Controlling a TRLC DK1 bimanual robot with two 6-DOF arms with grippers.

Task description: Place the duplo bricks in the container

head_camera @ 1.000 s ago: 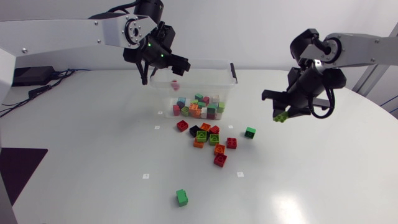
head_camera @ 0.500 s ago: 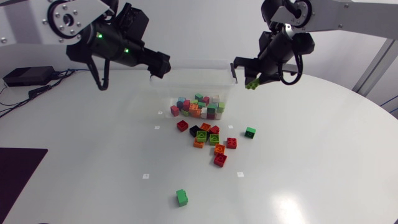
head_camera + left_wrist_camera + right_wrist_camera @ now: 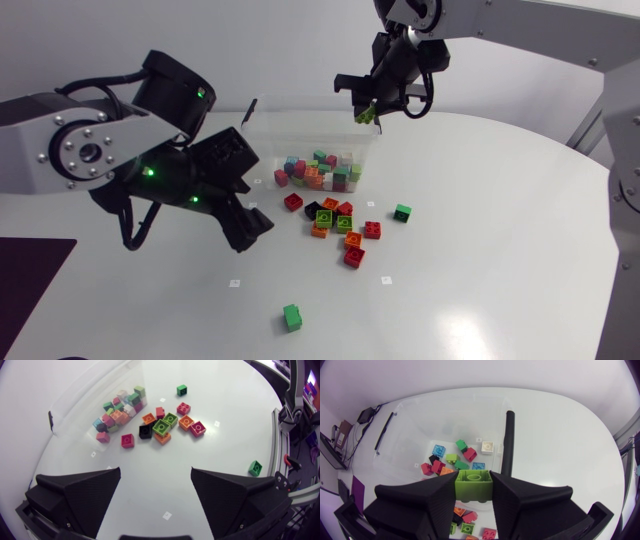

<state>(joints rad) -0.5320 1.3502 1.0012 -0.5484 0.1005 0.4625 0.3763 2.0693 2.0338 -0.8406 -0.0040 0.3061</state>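
The clear plastic container (image 3: 272, 138) stands at the back middle of the table with several coloured duplo bricks (image 3: 320, 171) inside. My right gripper (image 3: 366, 110) hangs over its right rim, shut on a lime green brick (image 3: 473, 483); the right wrist view looks down past it into the container (image 3: 427, 425). A loose pile of red, orange, green and black bricks (image 3: 337, 226) lies in front of the container. My left gripper (image 3: 250, 222) hovers open and empty left of that pile, which lies ahead of its fingers (image 3: 82, 494) in the left wrist view.
One green brick (image 3: 402, 212) lies alone right of the pile. Another green brick (image 3: 292, 317) sits near the front edge and shows beside my left gripper (image 3: 255, 467). A black clip (image 3: 509, 440) marks the container's rim.
My left arm swung away from above the container, down and forward to the table left of the pile, its gripper opening. My right arm carried the lime brick leftward to above the container.
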